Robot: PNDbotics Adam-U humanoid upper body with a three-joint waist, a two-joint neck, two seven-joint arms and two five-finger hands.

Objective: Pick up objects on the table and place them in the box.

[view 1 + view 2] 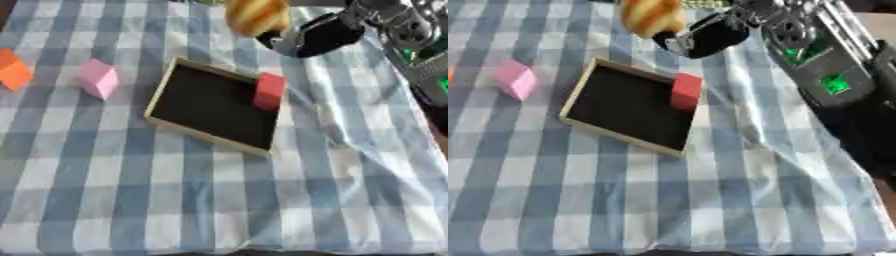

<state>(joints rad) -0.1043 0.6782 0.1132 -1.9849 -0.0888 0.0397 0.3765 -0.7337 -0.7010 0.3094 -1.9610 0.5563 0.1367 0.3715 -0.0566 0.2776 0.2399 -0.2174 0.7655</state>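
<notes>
Clearly a light load: bread roll (pixel 256 16), golden and ridged, probably soft or hollow, liable to dent or slip if pinched at the crown; better taken across its middle. Held now at the far edge of the checked tablecloth (pixel 201 200), just beyond the box (pixel 162 92), above cloth, not yet over the black floor. Right hand (pixel 315 35) reaching in from the upper right, dark fingers curled against the roll's near side and apparently gripping it; exact spread of the fingers too blurred to tell. Red block (pixel 269 91) perched at the box's right wall. Pink cube (pixel 98 78) and orange block (pixel 13 70) well left on the cloth, untouched. Left hand nowhere visible.
</notes>
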